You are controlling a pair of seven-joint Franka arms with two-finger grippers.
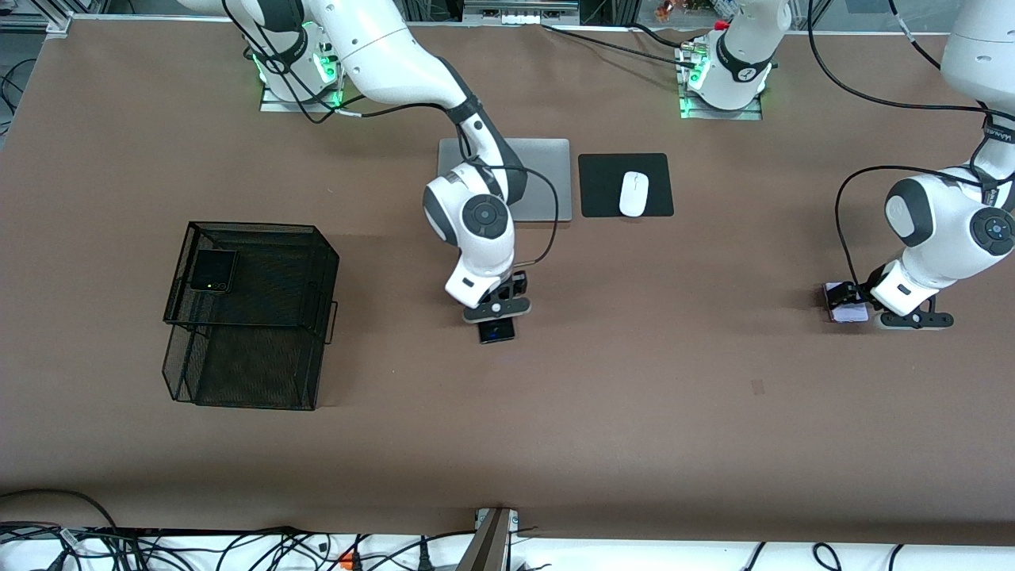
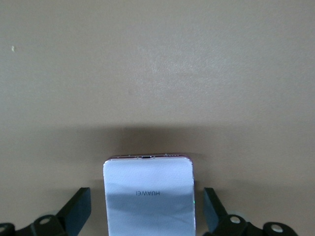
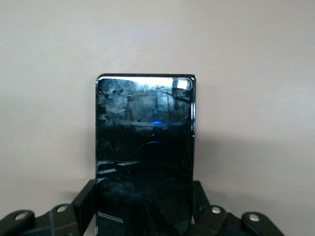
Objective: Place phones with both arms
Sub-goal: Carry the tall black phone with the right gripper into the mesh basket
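Where the pale phone (image 2: 148,196) shows its back, the word HUAWEI reads upside down on a glossy pink-white shell. It lies on the brown table (image 1: 634,381) at three o'clock, between the spread, non-touching fingers of the left gripper (image 1: 842,304), that arm bent low. The long black slab (image 3: 144,152), smudged and reflective, sits mid-table, clamped at its sides by the right gripper (image 1: 498,317), wrist pointing down. The squarish black phone (image 1: 213,270) rests in the mesh basket (image 1: 262,317) at nine o'clock.
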